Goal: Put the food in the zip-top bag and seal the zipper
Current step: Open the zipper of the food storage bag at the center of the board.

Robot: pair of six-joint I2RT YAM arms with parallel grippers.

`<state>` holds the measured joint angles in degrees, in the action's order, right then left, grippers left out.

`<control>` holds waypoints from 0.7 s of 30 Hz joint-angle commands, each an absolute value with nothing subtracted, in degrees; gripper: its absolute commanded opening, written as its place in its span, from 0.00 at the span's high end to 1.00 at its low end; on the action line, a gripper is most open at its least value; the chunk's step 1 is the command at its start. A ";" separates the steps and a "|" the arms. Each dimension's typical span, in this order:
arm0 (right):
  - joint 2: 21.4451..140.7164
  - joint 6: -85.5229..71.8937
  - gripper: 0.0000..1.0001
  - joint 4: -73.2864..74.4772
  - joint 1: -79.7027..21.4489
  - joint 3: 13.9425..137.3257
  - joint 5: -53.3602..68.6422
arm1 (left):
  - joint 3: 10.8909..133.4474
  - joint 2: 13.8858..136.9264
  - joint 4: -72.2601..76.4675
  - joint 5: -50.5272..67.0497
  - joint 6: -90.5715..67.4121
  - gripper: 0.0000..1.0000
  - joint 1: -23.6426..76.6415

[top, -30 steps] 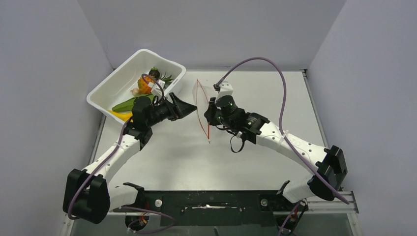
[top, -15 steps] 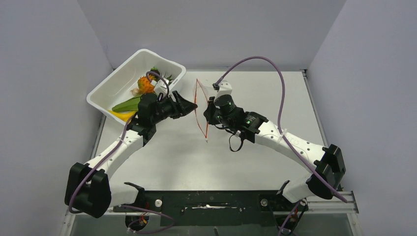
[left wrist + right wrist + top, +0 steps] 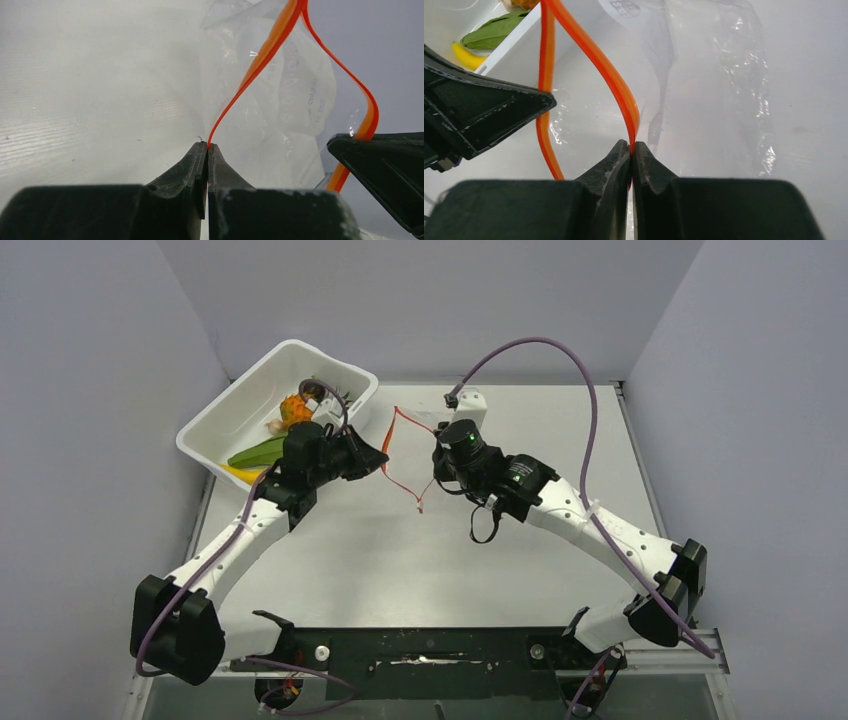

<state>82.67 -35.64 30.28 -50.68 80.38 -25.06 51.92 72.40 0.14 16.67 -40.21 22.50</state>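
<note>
Since a second ago the left end effector (image 3: pixel 381 456) has drawn back slightly toward the white tub (image 3: pixel 235 390) and closed. The red loop of the zipper (image 3: pixel 400 483) has spread wider between the two arms.

Both wrist views now show fingers pressed together on a lip of that strip. The left end effector (image 3: pixel 207 146) pinches one side of the zipper (image 3: pixel 266 50), and the right end effector (image 3: pixel 630 143) pinches the other.

The clear zip-top bag (image 3: pixel 295 95) hangs between them over the far middle of the surface (image 3: pixel 400 560). Whether its bottom touches cannot be told.

The food (image 3: pixel 293 410) lies in the tub at the far left, with an orange pineapple, a green leaf and a yellow banana visible. None of it appears to be in the bag.

The step in hand looks like opening the mouth. Next, one arm will probably have to let go and fetch a piece. That calls for the other to keep the floppy mouth open and facing up.
</note>
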 commanded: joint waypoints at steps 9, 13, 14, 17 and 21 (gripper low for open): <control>89.37 -36.24 0.76 40.75 -52.38 94.14 -29.18 | 58.03 68.12 -0.72 20.29 -40.68 1.00 22.68; 94.73 -36.17 0.68 43.29 -52.46 99.57 -28.37 | 58.85 67.55 -0.78 21.33 -41.74 1.00 22.68; 95.77 -36.13 0.67 44.07 -52.47 101.01 -28.27 | 58.96 67.51 -0.79 21.28 -41.81 1.00 22.70; 97.00 -35.17 0.65 43.01 -52.72 102.19 -26.76 | 58.97 67.53 -0.88 21.12 -41.71 1.00 22.67; 97.33 -35.33 0.64 40.52 -52.71 101.45 -24.32 | 59.06 67.76 -0.93 21.12 -41.73 1.00 22.68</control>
<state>98.94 -36.03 43.07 -52.23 99.24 -26.13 55.79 69.38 -2.85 19.66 -41.36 22.52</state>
